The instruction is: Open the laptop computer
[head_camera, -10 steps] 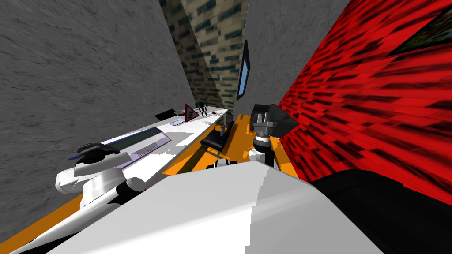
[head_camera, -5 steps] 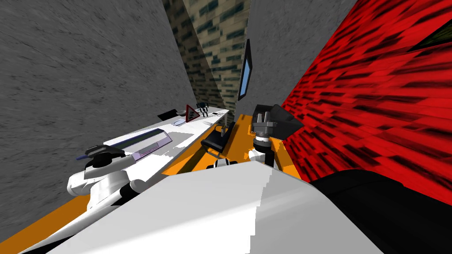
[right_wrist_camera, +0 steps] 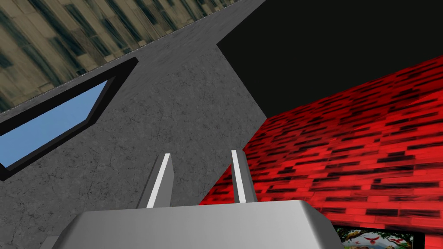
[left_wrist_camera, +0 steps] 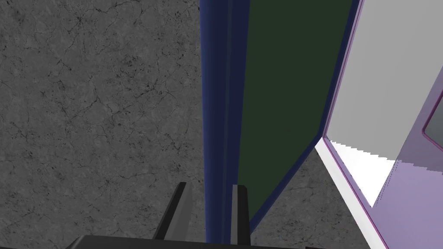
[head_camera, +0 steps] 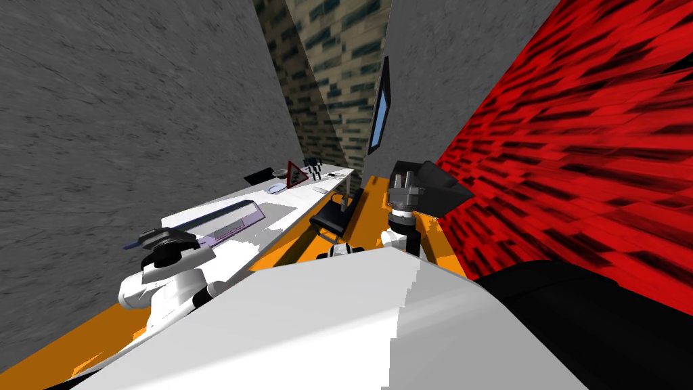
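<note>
1. The left claw (left_wrist_camera: 210, 186) is clenched on the dark blue edge of the lid (left_wrist_camera: 281, 86), one finger on either side.
2. The laptop (head_camera: 223, 215) lies on the white desk (head_camera: 298, 196), close along the grey wall (head_camera: 101, 135), with its lid part lifted off the purple base (left_wrist_camera: 415, 203).
3. The right claw (right_wrist_camera: 201, 153) is released and empty, over the orange floor (head_camera: 372, 210).
4. A black chair (head_camera: 330, 215) sits further along beside the desk, and a red brick wall (head_camera: 575, 169) stands on the right.

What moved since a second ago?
My left hand, gripping the laptop lid, drew in a little toward my chest, and my head camera turned slightly. My right hand stayed up and open; the desk looks the same.
</note>
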